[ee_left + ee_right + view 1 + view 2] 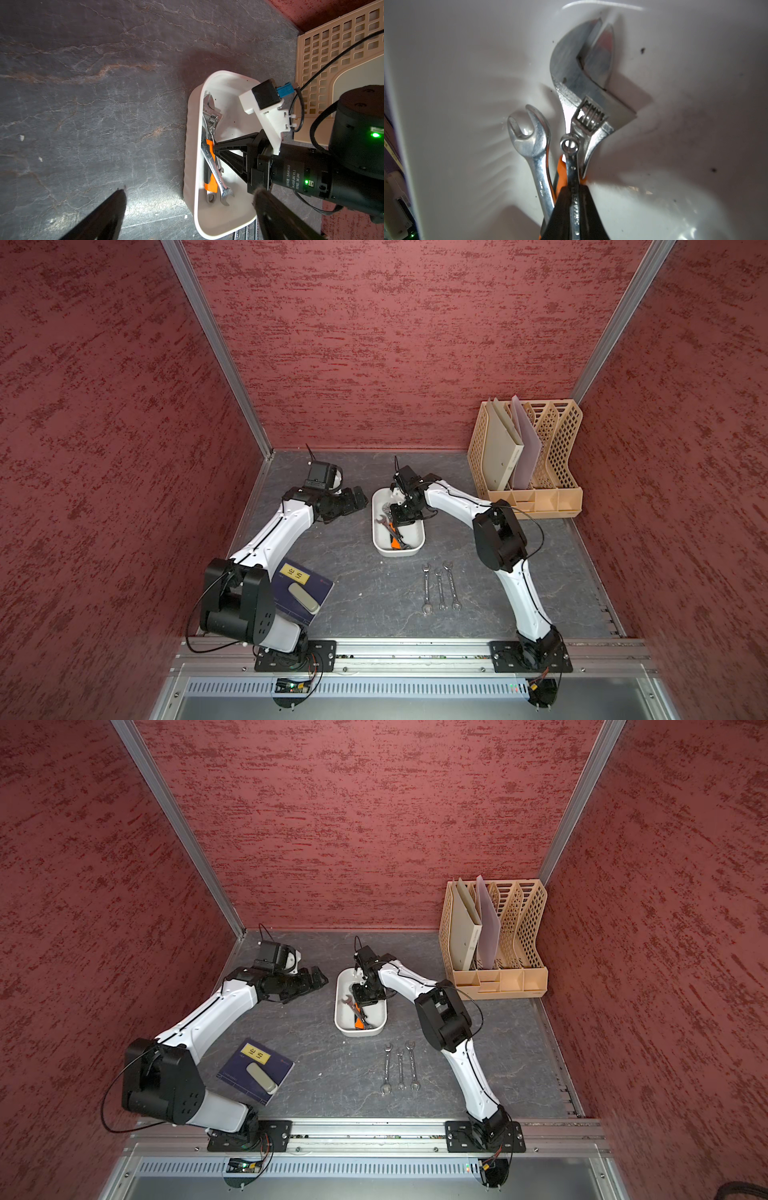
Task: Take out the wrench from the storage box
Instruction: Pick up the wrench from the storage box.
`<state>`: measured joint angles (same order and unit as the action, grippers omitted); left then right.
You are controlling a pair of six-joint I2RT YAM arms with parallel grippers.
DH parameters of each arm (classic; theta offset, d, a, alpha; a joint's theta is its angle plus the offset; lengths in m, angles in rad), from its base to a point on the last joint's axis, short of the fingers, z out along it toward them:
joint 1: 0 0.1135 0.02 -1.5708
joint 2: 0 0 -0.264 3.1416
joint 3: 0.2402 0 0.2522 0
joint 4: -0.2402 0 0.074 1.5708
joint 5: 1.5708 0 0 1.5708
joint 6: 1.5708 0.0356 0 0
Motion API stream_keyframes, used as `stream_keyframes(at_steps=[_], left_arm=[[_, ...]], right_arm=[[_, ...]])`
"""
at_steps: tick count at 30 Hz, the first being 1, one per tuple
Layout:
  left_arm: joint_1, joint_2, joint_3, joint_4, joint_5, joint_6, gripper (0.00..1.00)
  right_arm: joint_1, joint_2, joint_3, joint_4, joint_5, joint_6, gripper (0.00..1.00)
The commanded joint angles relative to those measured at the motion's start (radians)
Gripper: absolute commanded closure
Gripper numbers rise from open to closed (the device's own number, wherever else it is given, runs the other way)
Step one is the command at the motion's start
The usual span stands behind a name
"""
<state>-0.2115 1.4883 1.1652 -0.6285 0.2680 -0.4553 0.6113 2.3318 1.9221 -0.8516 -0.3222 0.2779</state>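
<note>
The white storage box sits mid-table, and its wall fills the right wrist view. Inside lie an adjustable wrench with an orange handle, an open-ended wrench and a slim ring-ended wrench. My right gripper reaches down into the box and is shut on the slim wrench's shaft. It also shows in the left wrist view, with its tips at the tools. My left gripper hovers open just left of the box, holding nothing.
Three wrenches lie side by side on the table in front of the box. A beige lattice file rack stands at the back right. A blue book with a pale case on it lies front left.
</note>
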Motion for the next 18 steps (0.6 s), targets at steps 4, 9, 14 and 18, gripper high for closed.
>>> stream_keyframes(at_steps=[4,9,14,18], left_arm=[[0.009,-0.019,0.014,0.004,0.0,0.015,0.0],[0.01,-0.029,0.011,0.004,0.002,0.018,0.0],[0.011,-0.038,0.007,0.005,0.003,0.018,0.0],[0.011,-0.041,0.005,0.006,0.007,0.016,0.0]], right_arm=[[-0.007,-0.018,-0.036,0.02,0.056,0.032,0.99],[-0.01,-0.037,-0.035,0.024,0.063,0.045,1.0],[-0.015,-0.057,-0.031,0.025,0.072,0.055,1.0],[-0.021,-0.066,-0.02,0.018,0.077,0.055,1.0]])
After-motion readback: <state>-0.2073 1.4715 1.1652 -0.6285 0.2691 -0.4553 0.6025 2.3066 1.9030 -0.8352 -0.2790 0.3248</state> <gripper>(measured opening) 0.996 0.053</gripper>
